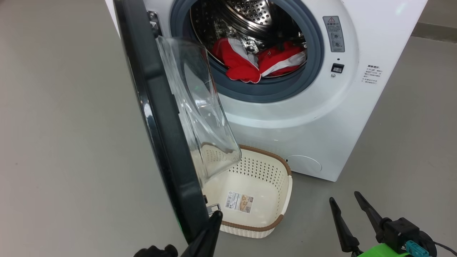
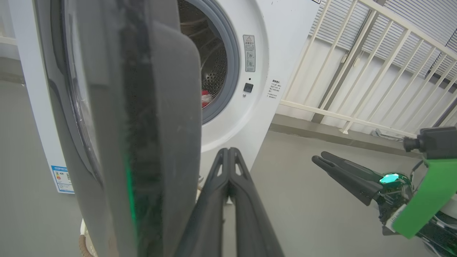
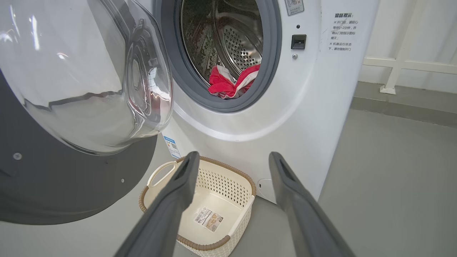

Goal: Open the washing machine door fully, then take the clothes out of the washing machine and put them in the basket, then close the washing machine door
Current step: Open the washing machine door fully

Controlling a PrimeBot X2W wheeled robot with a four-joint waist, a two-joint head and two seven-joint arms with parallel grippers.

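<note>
With left gripper (image 2: 228,150) pinched together, opening door (image 1: 159,107); holding right gripper (image 3: 234,157) spread; not yet moving clothes (image 1: 239,64) into basket (image 1: 287,189).

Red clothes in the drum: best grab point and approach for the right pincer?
Pinch the clothes at the red fold reaching the grey gasket at its lower lip; it sits nearest the opening. Come straight in from the front with the open right pincer; the washing machine door blocks the left.
</note>
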